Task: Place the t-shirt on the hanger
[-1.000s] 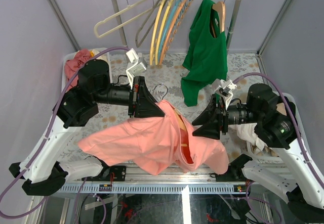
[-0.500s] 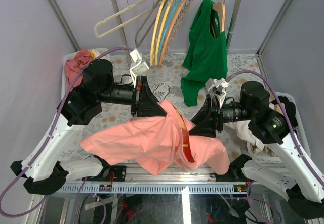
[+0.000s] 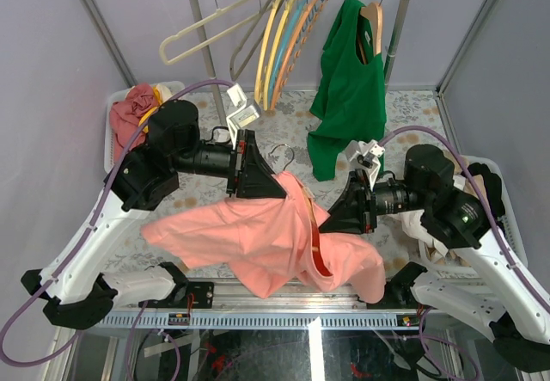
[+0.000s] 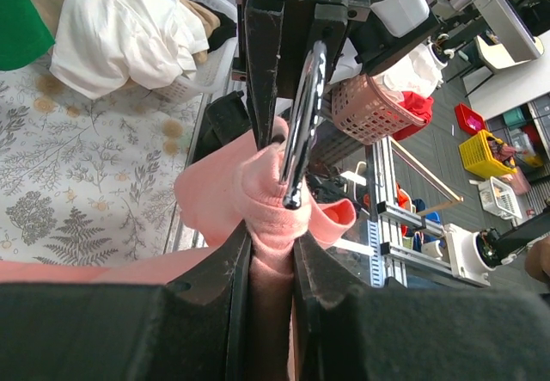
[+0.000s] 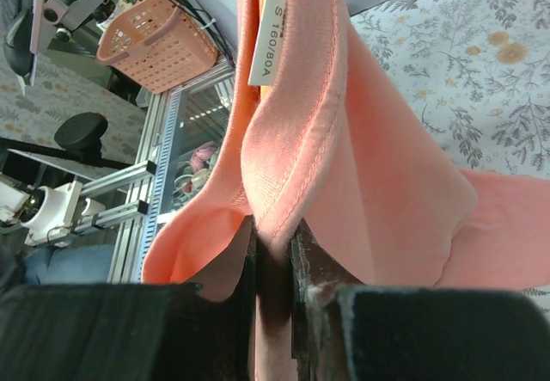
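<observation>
The left gripper point(image 4: 271, 242) comes in from 6 o'clock, and its two dark fingers point(image 4: 210, 308) are pressed together on a thick fold of the salmon t-shirt point(image 4: 219, 196). The cloth bunches up just above the fingertips and spreads toward 9 o'clock. A silver metal hook point(image 4: 302, 114) rises from this bunch toward 12 o'clock, in front of a black part that I cannot identify. The flowered table point(image 4: 77, 183) lies at 9 o'clock. At 11 o'clock white clothes point(image 4: 129, 28) lie heaped, with green cloth point(image 4: 17, 15) in the corner beside them. A pink basket point(image 4: 365, 106) stands at 2 o'clock and a yellow crate point(image 4: 491, 153) at 3 o'clock.
</observation>
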Robot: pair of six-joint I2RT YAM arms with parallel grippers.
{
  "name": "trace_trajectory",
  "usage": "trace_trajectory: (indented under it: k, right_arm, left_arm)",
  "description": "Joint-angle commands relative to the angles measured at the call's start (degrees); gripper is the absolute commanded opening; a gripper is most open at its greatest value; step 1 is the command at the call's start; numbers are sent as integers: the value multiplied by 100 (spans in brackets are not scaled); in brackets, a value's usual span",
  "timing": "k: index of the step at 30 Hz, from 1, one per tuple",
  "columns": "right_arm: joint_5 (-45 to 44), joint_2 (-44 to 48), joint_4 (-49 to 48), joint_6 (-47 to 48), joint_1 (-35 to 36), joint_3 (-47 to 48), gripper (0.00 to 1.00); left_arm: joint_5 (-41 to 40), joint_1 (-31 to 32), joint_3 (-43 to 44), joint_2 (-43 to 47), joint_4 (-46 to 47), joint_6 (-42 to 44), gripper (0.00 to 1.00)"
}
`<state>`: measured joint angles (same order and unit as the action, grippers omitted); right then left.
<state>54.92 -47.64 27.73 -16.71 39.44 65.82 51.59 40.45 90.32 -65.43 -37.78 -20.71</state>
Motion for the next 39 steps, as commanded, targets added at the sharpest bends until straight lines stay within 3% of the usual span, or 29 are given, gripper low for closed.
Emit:
trace_trajectory:
  k: [1,7,14,20,39]
  right_arm:
    - [-569,219,2,58,55,128,0]
    - [-1410,465,702,130,55,440,0]
    - [-2218,782,973,-124,55,643,0]
    - [-2696,895,1098,-261,50,1024,0]
    - [-3475,755,1507,-50,55,2195,0]
  left_arm:
    - [-236,-10,122,-20,85,-78,7]
    - [-1820,-8,503,28,-859,360,29]
    - [-3709,-11,443,178,-1409,592,33]
    - [-4666,-10,-144,568,-1441,668,34]
    - [-4440,-10,-824,1313,-1429,929,39]
